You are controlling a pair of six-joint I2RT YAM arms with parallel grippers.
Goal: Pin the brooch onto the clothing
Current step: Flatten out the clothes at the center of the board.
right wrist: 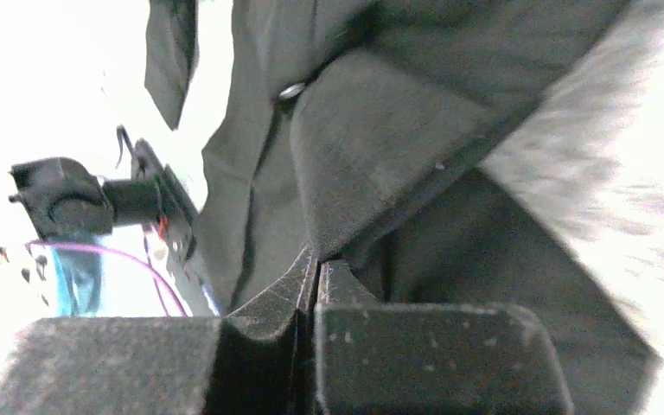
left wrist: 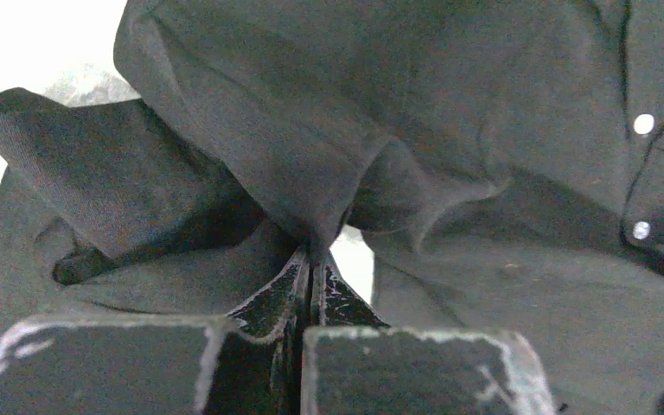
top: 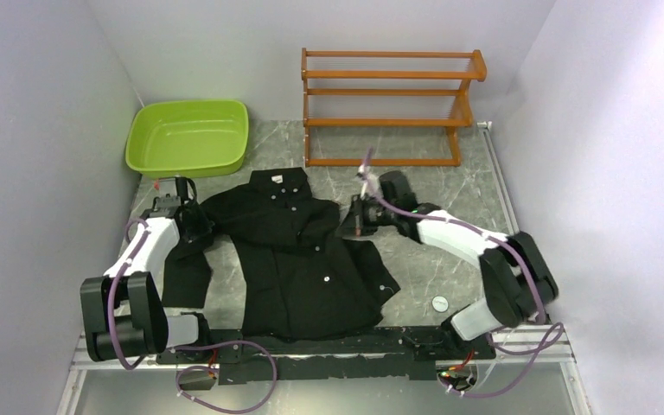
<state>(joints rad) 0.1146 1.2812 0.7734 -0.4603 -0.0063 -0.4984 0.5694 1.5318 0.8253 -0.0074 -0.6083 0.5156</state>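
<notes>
Slippage risk: my left gripper (left wrist: 311, 264) and right gripper (right wrist: 316, 266) each clamp tight on a thin fold of the black shirt (top: 303, 259); tension may free it.

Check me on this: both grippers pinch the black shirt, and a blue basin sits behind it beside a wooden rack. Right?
Not quite: the basin is green, not blue, as the top view shows. The rest holds: the left gripper and right gripper are each shut on the shirt, and the rack stands beside the basin.
</notes>
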